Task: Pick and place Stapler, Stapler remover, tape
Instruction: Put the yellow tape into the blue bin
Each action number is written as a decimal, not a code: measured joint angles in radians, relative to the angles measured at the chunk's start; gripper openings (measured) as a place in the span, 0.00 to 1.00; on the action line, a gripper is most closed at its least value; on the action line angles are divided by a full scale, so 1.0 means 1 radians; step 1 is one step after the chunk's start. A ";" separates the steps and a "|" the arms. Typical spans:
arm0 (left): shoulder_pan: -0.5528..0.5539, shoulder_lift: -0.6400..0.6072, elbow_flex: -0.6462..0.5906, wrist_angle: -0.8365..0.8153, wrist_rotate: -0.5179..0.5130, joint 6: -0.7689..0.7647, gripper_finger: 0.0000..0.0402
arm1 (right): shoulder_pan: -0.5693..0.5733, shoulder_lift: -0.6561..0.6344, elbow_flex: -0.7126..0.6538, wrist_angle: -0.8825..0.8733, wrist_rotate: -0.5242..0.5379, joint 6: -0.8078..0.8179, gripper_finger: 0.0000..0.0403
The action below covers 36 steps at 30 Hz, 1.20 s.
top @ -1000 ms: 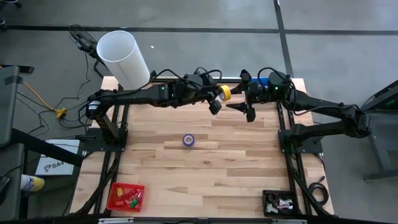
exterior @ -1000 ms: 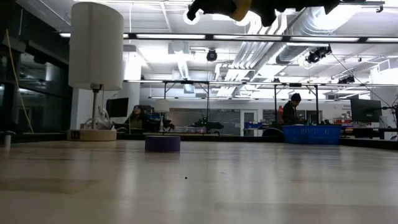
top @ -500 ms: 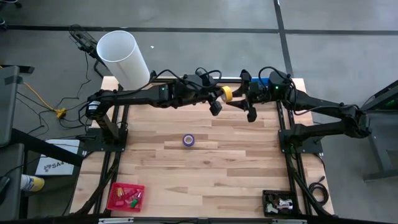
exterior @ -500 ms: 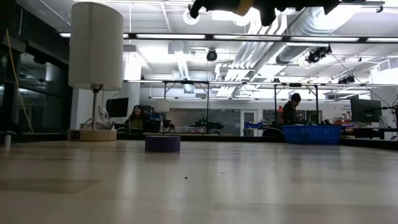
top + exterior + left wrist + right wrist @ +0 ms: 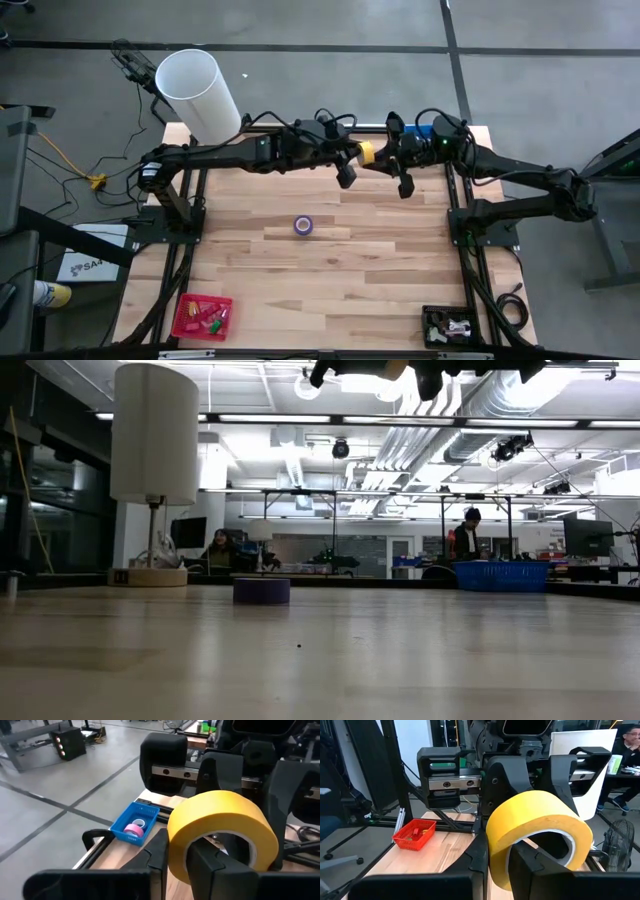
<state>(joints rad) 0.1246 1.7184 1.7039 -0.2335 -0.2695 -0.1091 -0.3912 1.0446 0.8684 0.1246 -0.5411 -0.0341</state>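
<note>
And there it was, a mid-air meeting over the far edge of the table [image 5: 380, 260]: both arms reached in from their sides and both had hold of the yellow tape [image 5: 366, 152]. The left gripper [image 5: 177, 862] had its fingers pressed tight on the roll's wall, one inside the open centre and one outside, and the right gripper [image 5: 499, 865] was doing exactly the same from the opposite side, jaws pinched on the band. Each wrist view looked past the yellow ring straight at the other arm's black gripper body, just beyond it.

In the low view the two grippers hung at the very top edge, well clear of the wood, with only a sliver of yellow showing between them.

Down on the table, the purple tape [image 5: 304, 225] sat flat on its own near the middle, well apart from the arms. The blue bin [image 5: 135, 822] stood at the far right corner with the pink tape [image 5: 132, 829] lying inside it. A red tray [image 5: 202, 316] rested at the near left corner and a black tray [image 5: 448, 325] at the near right. The white lamp [image 5: 198, 92] stood at the far left corner.
</note>
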 joint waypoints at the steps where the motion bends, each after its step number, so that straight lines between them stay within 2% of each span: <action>1: 0.000 0.000 0.000 0.000 0.003 0.013 0.11 | 0.000 0.000 0.000 0.000 0.001 0.000 0.09; 6: 0.000 0.000 0.000 -0.003 -0.019 0.084 0.20 | -0.009 0.000 0.000 -0.007 0.012 0.017 0.09; 15: 0.001 0.000 0.000 -0.005 -0.022 0.105 0.52 | -0.056 -0.001 0.000 -0.026 0.012 0.055 0.09; 19: 0.002 -0.015 -0.001 -0.035 -0.055 0.106 0.62 | -0.083 -0.001 0.000 -0.054 0.031 0.059 0.09; 29: 0.000 -0.092 -0.001 -0.273 -0.161 0.097 0.65 | -0.147 -0.001 0.001 -0.189 0.195 0.087 0.08; 36: 0.001 -0.122 0.000 -0.384 -0.235 0.078 0.65 | -0.200 0.005 0.091 -0.445 0.422 0.070 0.08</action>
<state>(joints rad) 0.1253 1.5965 1.7035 -0.6176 -0.5040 -0.0311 -0.5913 1.0493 0.9596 -0.3205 -0.1186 0.0354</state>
